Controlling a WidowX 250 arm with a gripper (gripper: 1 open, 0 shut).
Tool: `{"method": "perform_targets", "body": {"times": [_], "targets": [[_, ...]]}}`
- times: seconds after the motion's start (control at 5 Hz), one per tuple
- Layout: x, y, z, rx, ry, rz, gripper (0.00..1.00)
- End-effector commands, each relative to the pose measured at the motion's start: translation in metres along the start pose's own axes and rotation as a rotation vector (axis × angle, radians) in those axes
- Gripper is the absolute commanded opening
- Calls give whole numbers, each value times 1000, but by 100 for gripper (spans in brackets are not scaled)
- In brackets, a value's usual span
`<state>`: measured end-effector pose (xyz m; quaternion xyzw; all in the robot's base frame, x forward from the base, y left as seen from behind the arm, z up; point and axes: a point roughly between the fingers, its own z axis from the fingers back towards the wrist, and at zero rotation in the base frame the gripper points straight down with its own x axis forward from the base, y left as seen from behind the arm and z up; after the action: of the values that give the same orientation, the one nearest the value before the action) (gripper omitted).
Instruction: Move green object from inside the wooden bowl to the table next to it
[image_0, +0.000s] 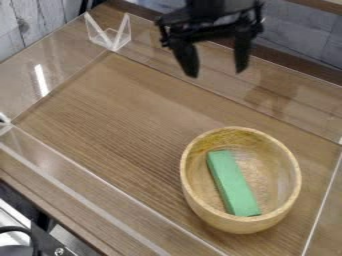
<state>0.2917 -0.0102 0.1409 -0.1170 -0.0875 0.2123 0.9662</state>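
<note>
- Camera view, the only one we have: the end effector (211, 55) hangs high at the far side of the bench (120, 110), its dark fingers spread wide apart with nothing between them.
- The green object (233, 183) lies flat inside the wooden bowl (201, 200), running lengthwise from the bowl's middle toward its near rim. It has not left the bowl, so I'd say the task is not yet begun in any lasting way.
- The end effector is well apart from the bowl, up and to the far left of it in this view.
- To do the pick well, I reckon the fingers should come straight down over the block's middle, straddling its narrow width, not its length, and stay clear of the thick rim on the way in.
- Then a clean lift above the rim before any sideways travel, and a set-down on bare wood just beside the bowl, short of the clear acrylic wall (47, 60).
- The count: one green object, one wooden bowl, one end effector. No other loose items on the bench that I can make out.
</note>
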Motion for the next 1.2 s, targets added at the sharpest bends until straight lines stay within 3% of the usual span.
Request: {"method": "perform_targets", "body": {"times": [0.0,0.4,0.8,1.0], "targets": [[14,5,-7,10,-75,-44,100],[38,8,-39,43,-133,-120,100],[48,12,-16,80,-174,-80,100],[49,8,-10,78,-185,-94,100]]}}
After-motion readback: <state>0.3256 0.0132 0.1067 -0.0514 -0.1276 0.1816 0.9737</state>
